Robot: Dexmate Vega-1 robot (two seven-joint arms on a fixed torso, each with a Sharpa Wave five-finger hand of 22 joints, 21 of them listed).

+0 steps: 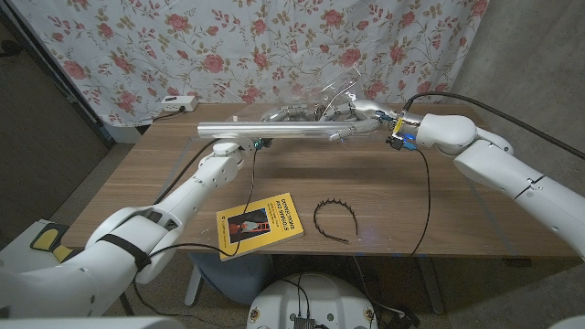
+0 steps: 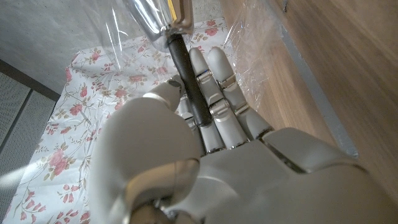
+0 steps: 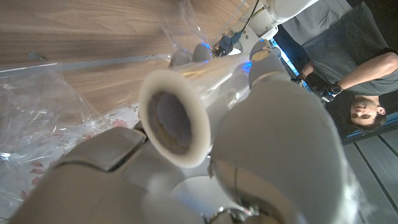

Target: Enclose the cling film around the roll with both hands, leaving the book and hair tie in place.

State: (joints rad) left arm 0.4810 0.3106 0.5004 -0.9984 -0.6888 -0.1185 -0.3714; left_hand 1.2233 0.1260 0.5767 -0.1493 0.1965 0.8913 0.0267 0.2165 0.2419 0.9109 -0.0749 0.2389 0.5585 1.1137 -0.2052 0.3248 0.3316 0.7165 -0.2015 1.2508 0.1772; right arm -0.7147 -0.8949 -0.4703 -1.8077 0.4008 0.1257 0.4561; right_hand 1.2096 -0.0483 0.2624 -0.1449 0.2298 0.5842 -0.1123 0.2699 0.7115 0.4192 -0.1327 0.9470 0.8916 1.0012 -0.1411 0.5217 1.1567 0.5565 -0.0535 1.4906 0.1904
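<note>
Right hand grips the roll upper middle, left hand a thin dark stick; twist evenly so the cling film hugs it.

Your robot's arms: glossy white rounded shells w/ black cables along them. Left arm has a black band and a yellow patch nr the shoulder. Right hand silver-grey; blue connector at its wrist.

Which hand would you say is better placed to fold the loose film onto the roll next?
Probably the right hand: the loose cling film bunches at its end of the roll.
</note>
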